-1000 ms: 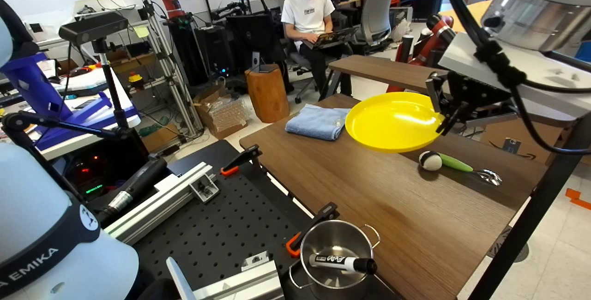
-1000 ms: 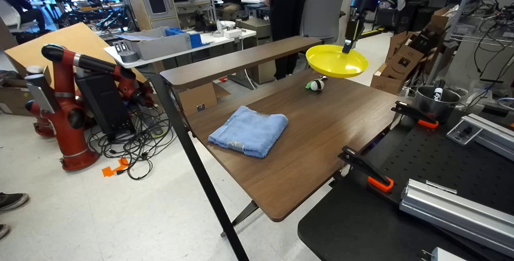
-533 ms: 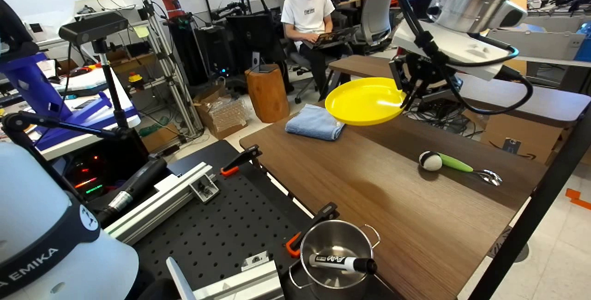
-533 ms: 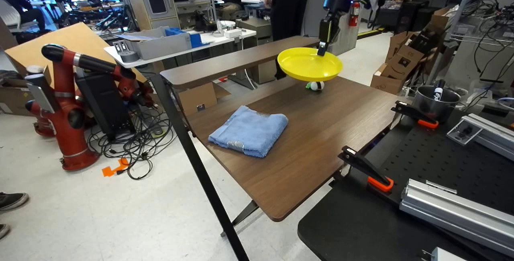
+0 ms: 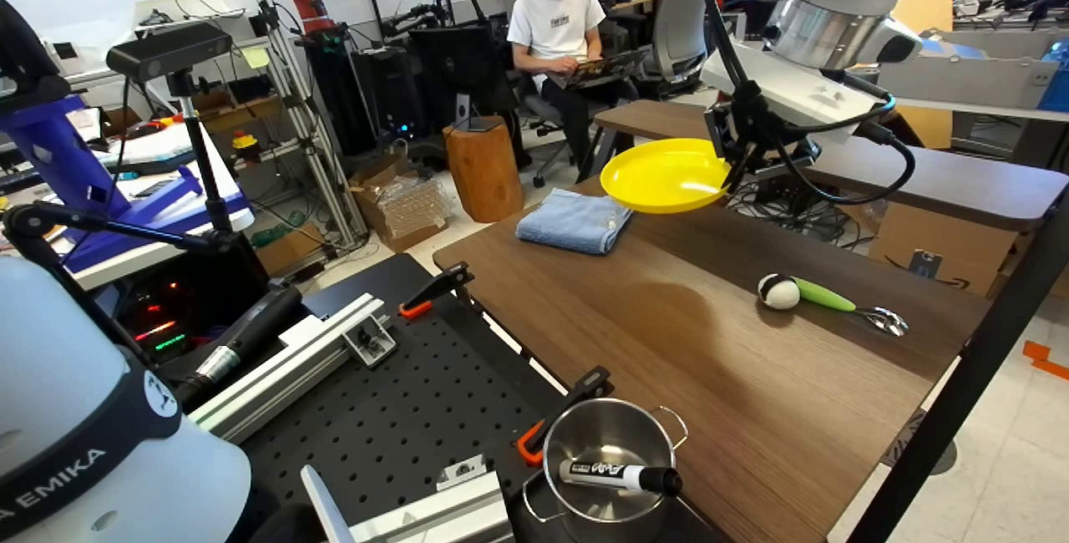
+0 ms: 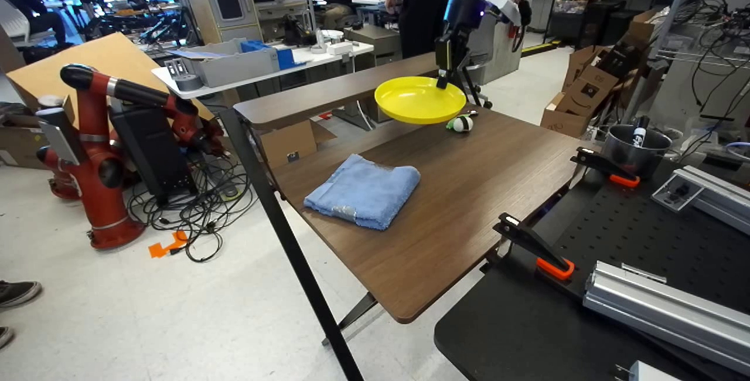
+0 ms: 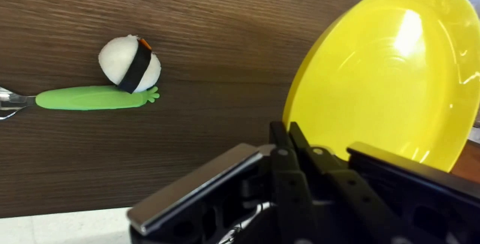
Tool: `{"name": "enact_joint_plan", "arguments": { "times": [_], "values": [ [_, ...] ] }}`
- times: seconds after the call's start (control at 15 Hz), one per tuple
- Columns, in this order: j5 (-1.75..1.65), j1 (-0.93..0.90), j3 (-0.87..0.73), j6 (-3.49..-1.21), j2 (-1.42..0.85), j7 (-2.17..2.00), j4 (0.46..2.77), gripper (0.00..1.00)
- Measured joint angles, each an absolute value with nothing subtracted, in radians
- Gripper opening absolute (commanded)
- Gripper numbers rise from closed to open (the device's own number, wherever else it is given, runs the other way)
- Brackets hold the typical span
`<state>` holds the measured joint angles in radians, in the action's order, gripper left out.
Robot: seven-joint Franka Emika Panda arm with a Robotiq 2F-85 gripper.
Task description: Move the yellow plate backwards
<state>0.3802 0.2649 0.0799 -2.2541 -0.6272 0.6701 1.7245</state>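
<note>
Hand [image 7: 286,127] is pinching the rim of the yellow plate [image 7: 378,75], its fingers [image 7: 278,135] almost meeting. Plate is hanging in the air over the counter [image 5: 585,317], not resting on it. Compared with a second ago, it is showing nearer the blue towel [image 5: 568,225] in both exterior views; the backward carry is probably progressing, with lowering and letting-go still waiting.

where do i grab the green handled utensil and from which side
Probably the middle of the green handle, from above, fingers closing across its narrow width once free of the yellow plate: the handle lies flat on the table, and the white ball crowds its leafy end.
</note>
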Motion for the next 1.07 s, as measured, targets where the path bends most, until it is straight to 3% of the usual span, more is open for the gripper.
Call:
{"name": "enact_joint_plan", "arguments": {
  "times": [1.07],
  "values": [
    [0.251,0.24,0.079,-2.261,-0.952,0.437,1.396,0.01]
  ]
}}
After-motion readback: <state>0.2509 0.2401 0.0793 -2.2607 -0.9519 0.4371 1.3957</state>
